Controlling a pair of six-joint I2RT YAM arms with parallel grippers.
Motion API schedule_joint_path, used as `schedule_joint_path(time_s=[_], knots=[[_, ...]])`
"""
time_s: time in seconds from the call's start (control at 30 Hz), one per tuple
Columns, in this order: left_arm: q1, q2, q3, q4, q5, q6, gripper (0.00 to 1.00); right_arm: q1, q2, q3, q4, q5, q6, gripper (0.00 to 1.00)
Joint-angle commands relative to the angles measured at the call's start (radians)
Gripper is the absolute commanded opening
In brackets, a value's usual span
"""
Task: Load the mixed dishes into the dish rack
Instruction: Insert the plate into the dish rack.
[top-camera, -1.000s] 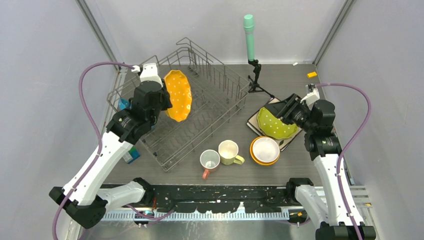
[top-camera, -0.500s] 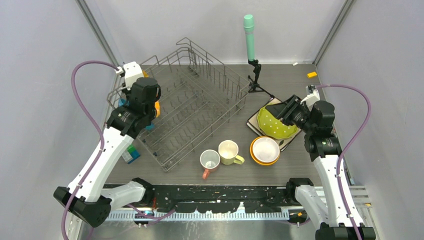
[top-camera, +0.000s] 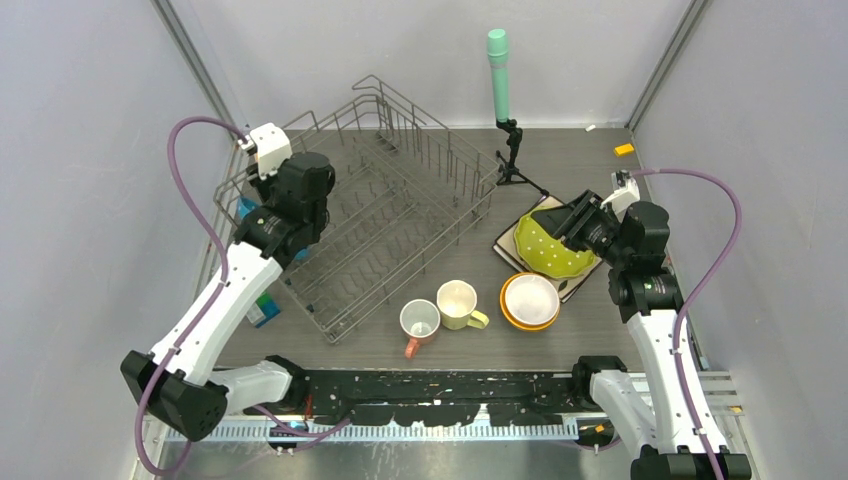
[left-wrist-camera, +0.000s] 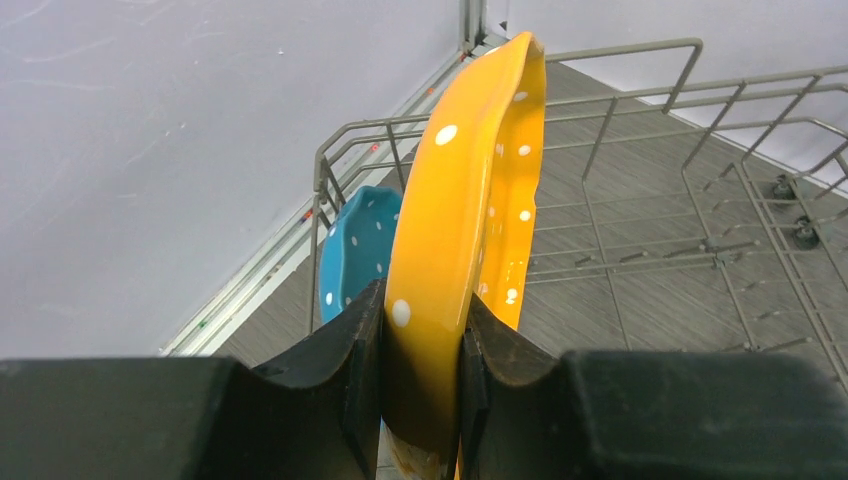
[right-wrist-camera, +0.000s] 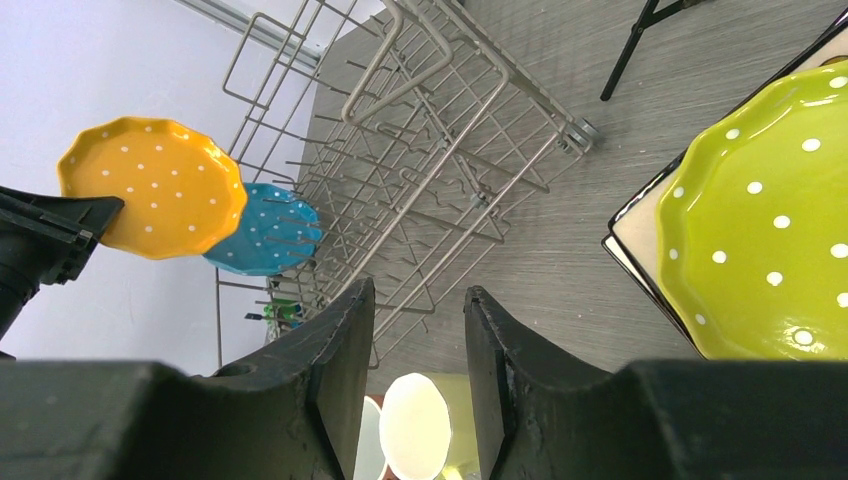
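My left gripper (left-wrist-camera: 422, 300) is shut on the rim of the dotted orange plate (left-wrist-camera: 470, 180), held edge-on over the left end of the wire dish rack (top-camera: 400, 210). A dotted blue plate (left-wrist-camera: 350, 255) stands just behind it at that end. The right wrist view shows the blue plate in the rack (right-wrist-camera: 440, 150) and the orange one held at its end. My right gripper (right-wrist-camera: 420, 295) is open and holds nothing, next to the yellow-green plate (top-camera: 548, 250), which lies on the white square plate (right-wrist-camera: 635, 235). A pink mug (top-camera: 419, 322), a pale-yellow mug (top-camera: 458, 303) and a white bowl (top-camera: 531, 297) nested in an orange bowl stand in front.
A green-topped cylinder on a black tripod (top-camera: 499, 70) stands behind the rack's right end. A small blue-green box (top-camera: 263, 310) lies left of the rack's near corner. A small orange piece (top-camera: 624, 149) sits at the far right. Grey walls close in on both sides.
My left arm has swung the orange plate from over the rack's middle to its left end and turned it edge-on. The right gripper's jaws have narrowed a little, in place.
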Motion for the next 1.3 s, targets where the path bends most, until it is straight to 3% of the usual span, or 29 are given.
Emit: schedule_joint_path(time_s=[0.0,0.3,0.93,1.27], knots=[[0.002,0.018,0.086,0.056,-0.16,-0.125,0.0,0.007,-0.005,0.003,0.02,0.01,-0.014,0.43],[0.0,0.177,0.253,-0.291,-0.245,-0.346,0.0,0.007,0.01,-0.005,0.044,0.008,0.005,0.43],[-0.001,0.297,0.245,-0.373,-0.275,-0.397,0.0,0.007,0.011,-0.02,0.037,0.01,-0.004,0.44],[0.009,0.376,0.242,-0.492,-0.266,-0.522,0.0,0.007,0.009,-0.019,0.018,0.011,-0.019,0.44]])
